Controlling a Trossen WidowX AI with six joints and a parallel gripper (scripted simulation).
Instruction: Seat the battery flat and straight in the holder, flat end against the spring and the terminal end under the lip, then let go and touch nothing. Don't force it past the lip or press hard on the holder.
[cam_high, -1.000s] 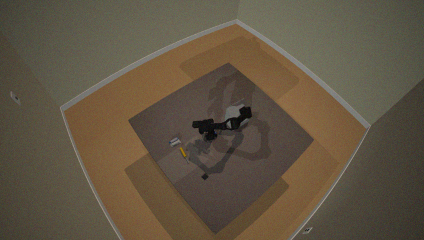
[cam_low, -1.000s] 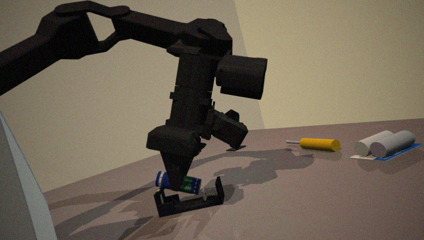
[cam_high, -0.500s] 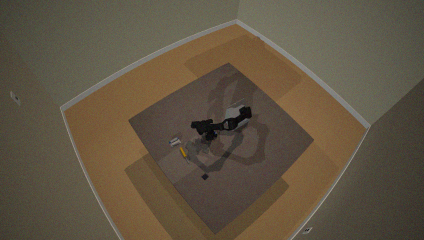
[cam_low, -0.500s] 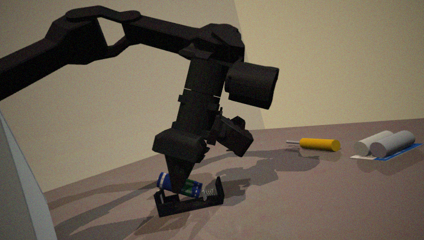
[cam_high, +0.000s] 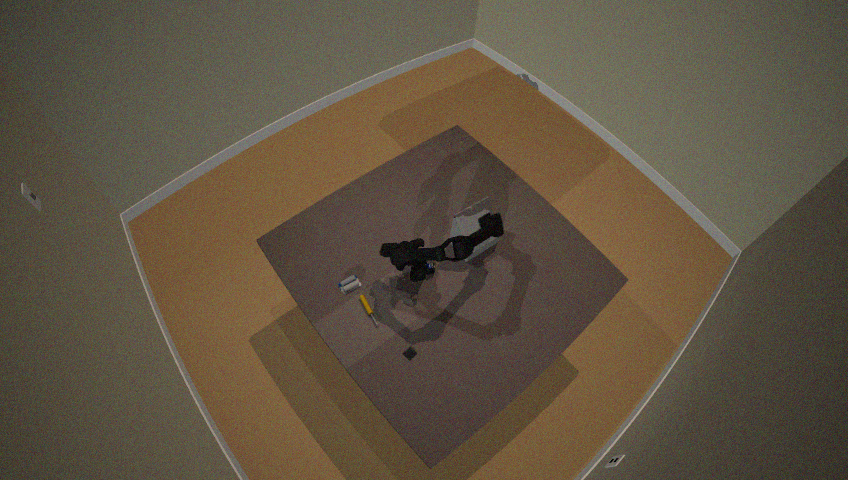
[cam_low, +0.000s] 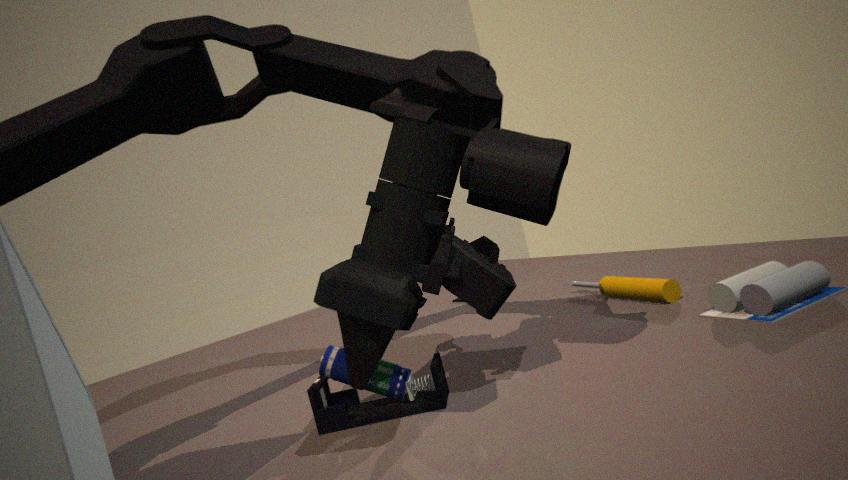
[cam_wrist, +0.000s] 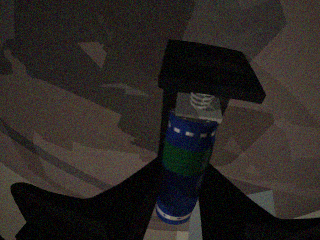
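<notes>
The gripper (cam_low: 361, 383) (cam_wrist: 182, 166) pinches the blue-and-green battery (cam_low: 389, 378) (cam_wrist: 186, 160), tilted, its lower end at the spring plate (cam_low: 410, 387) (cam_wrist: 198, 107), the other end raised above the holder (cam_low: 380, 411) (cam_wrist: 210, 70).

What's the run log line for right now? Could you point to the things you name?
gripper (cam_low: 364, 380) (cam_wrist: 182, 166): shut on battery (cam_low: 389, 378) (cam_wrist: 184, 162) | battery: tilted, flat end at spring (cam_low: 421, 382) (cam_wrist: 201, 101), other end raised | seating: unfinished
</notes>
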